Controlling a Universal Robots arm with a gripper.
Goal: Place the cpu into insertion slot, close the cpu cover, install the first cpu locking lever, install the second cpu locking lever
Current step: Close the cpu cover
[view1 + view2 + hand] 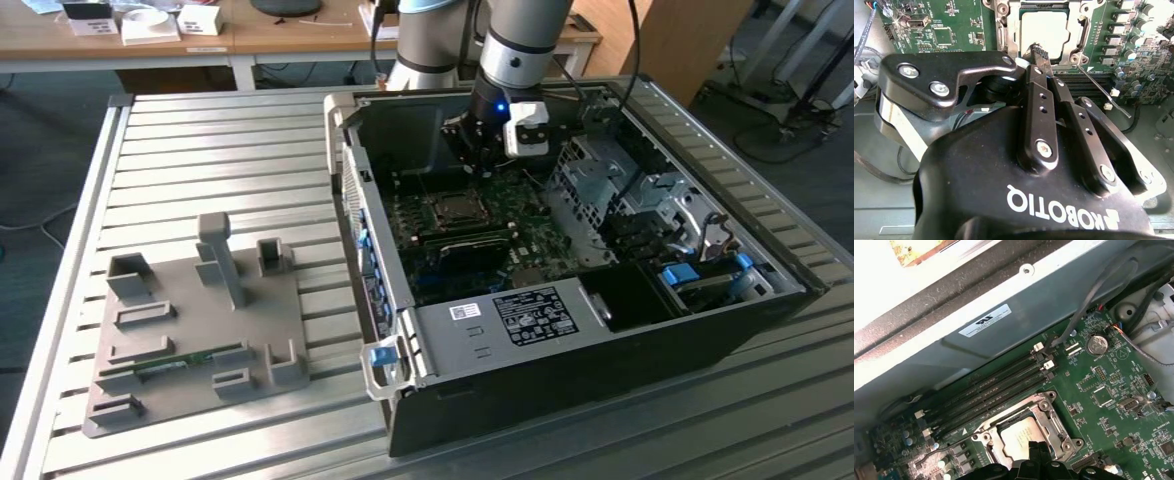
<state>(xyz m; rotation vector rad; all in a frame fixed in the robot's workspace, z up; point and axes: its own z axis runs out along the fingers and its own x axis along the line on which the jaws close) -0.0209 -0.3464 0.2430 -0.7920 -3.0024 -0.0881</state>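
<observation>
Arm point(523, 45) stood pretty much vertical, wrist aimed straight down, and the hand point(1036, 51) had both black fingers point(1040, 107) pinched together right at the tips.

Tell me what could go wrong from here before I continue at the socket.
1. The gripper is right at the cpu cover edge, over the cpu; a slightly off push could scrape the chip.
2. The thin locking lever angles out across the motherboard; it might slip and strike nearby parts.
</observation>
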